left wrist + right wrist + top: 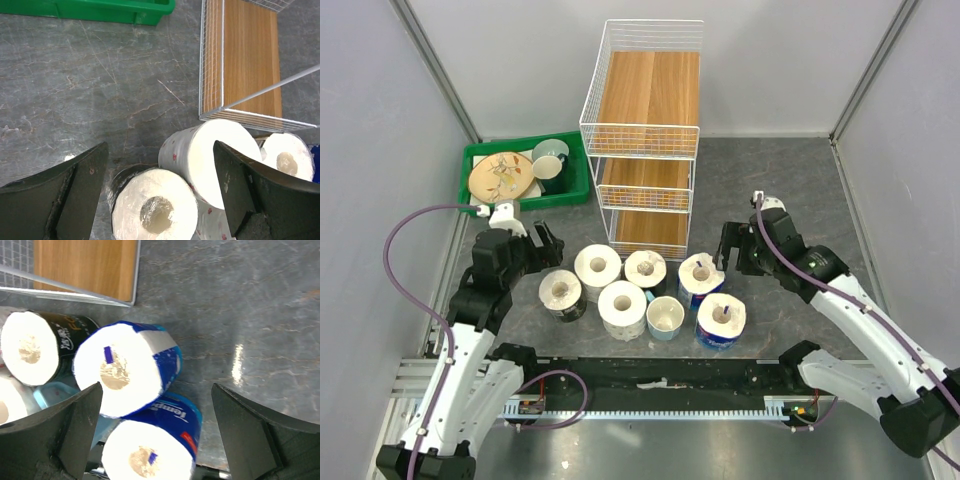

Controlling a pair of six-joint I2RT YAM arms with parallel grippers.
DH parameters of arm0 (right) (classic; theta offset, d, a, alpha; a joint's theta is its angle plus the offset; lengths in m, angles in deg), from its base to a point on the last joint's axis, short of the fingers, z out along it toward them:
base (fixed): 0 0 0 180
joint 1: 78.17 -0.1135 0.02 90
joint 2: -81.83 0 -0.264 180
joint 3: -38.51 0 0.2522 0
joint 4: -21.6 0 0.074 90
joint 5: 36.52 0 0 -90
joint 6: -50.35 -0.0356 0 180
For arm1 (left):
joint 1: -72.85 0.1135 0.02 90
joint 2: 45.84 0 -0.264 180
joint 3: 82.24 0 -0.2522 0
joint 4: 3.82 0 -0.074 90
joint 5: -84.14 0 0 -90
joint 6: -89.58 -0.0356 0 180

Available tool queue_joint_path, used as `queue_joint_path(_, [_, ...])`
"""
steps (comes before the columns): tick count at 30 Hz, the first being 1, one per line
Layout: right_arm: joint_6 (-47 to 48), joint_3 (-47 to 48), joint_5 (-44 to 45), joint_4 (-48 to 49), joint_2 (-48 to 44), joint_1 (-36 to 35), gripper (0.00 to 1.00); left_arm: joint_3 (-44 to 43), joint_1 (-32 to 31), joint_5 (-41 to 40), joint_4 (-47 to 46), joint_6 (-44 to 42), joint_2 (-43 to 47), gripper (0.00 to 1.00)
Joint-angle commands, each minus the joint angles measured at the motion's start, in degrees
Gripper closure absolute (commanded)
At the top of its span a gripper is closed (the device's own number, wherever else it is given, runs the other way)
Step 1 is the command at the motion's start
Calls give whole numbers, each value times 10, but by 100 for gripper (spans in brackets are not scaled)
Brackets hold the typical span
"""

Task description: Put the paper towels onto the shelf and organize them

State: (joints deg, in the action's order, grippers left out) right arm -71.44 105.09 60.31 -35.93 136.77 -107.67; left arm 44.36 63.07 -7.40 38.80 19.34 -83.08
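Six paper towel rolls stand on end in front of the white wire shelf [650, 130]: a dark-wrapped roll [561, 294], two white rolls [597, 267] [622, 306], another dark-wrapped roll [645, 268] and two blue-wrapped rolls [700, 278] [720, 318]. My left gripper [545, 245] is open above the left dark-wrapped roll [155, 212], beside a patterned roll [215, 155]. My right gripper [730, 245] is open above the blue rolls [120, 370] [150, 450]. Neither gripper holds anything. The shelf boards [250, 60] [85, 265] are bare.
A green tray [525, 170] with a plate and cups sits left of the shelf; its edge shows in the left wrist view [100, 10]. A pale blue cup [665, 317] stands among the rolls. Grey walls close in both sides.
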Motion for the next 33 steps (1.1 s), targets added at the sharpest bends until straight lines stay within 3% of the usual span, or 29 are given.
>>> queue_joint_path(1, [-33,-7,25,47,5,-35,2,-4,-9,9,-6,-18,2,8])
queue_joint_path(13, [-56,-56,42,60,4,-73,2,-2,-30,29,-16,-35,-5,8])
queue_joint_path(33, [-64,-73,49,103,71,-75,15,1,-35,52,-23,-46,-3,7])
